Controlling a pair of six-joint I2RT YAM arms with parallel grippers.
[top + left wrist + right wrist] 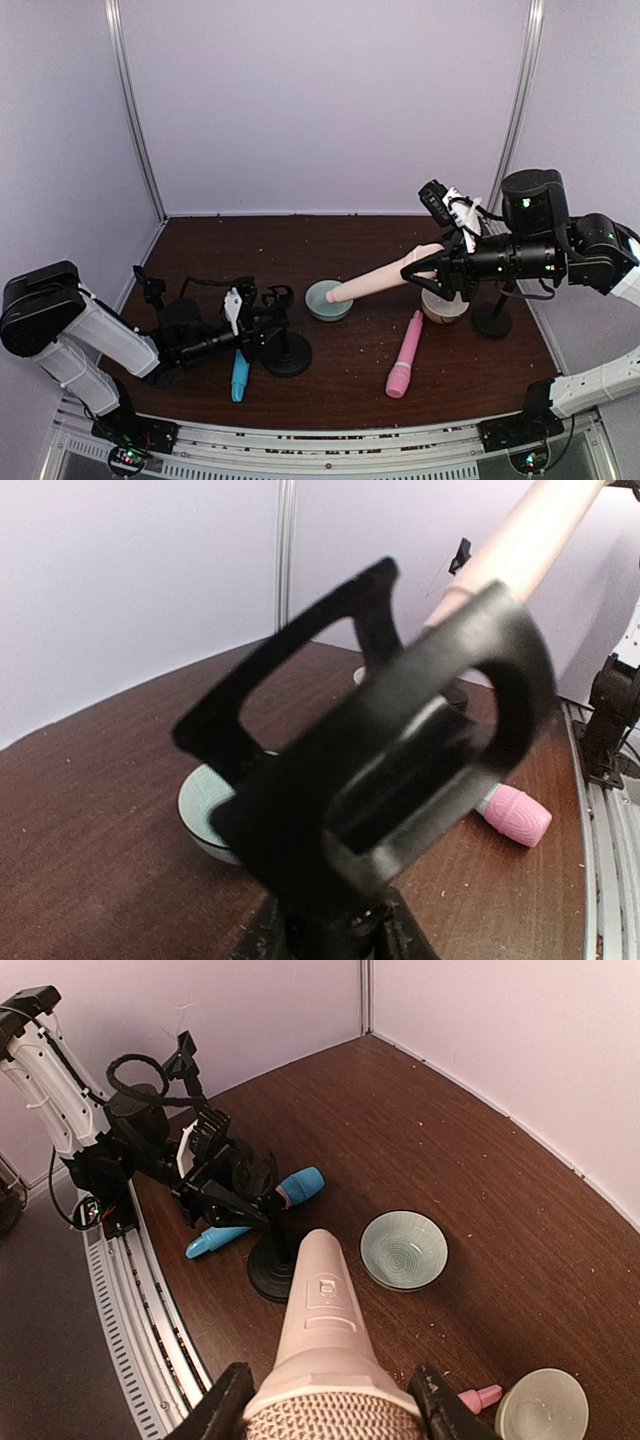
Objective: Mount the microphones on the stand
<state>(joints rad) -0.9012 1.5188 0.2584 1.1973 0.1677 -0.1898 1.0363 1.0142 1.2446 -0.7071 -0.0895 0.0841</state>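
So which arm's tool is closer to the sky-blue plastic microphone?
Left. The left tool is at the black stand right beside the sky-blue plastic microphone; the right tool holds the cream plastic microphone far off on the other side.

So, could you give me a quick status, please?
Right claw shut on cream microphone. Left claw at stand clip, grip unclear. Blue microphone, pink microphone on table. Teal bowl near stand.

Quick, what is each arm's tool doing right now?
Left tool: at the black stand, grip cannot be told.
Right tool: closed on the cream microphone.
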